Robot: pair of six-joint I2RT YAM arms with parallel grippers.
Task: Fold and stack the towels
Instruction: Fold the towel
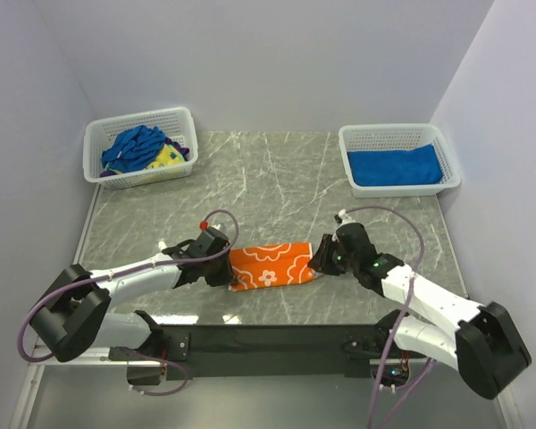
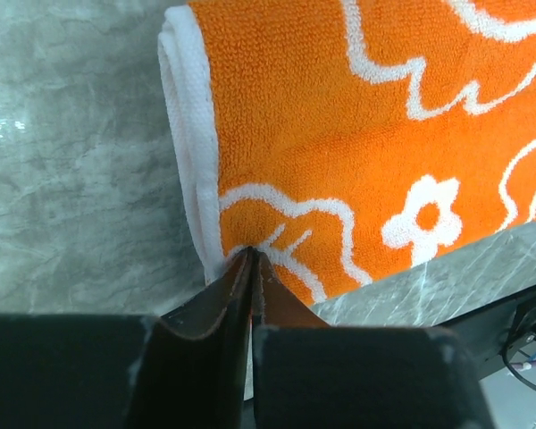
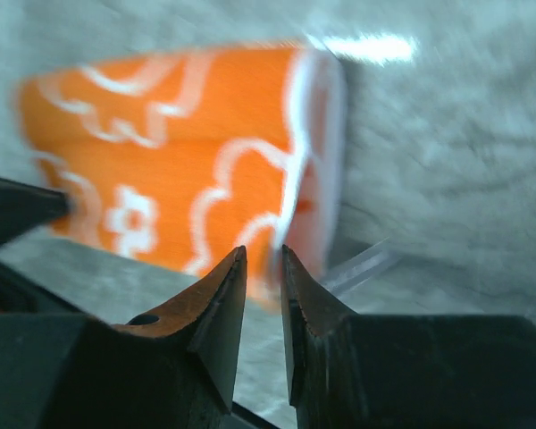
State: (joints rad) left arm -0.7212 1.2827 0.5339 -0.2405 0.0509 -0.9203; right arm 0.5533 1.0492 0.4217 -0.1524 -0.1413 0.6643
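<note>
The folded orange towel (image 1: 272, 265), near the front of the table (image 1: 277, 179), is pinched at one corner by the closed left claw (image 2: 251, 254), the right claw (image 3: 263, 257) narrowed at the other (hold untellable through blur), so the fold could be undone by a lopsided lift.

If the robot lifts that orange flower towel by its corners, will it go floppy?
Probably floppy: the orange towel is soft looped cloth, folded over on itself, so it would likely sag between the corners. It looks light and thin. On the smooth marble table, it may slide if pushed.
</note>
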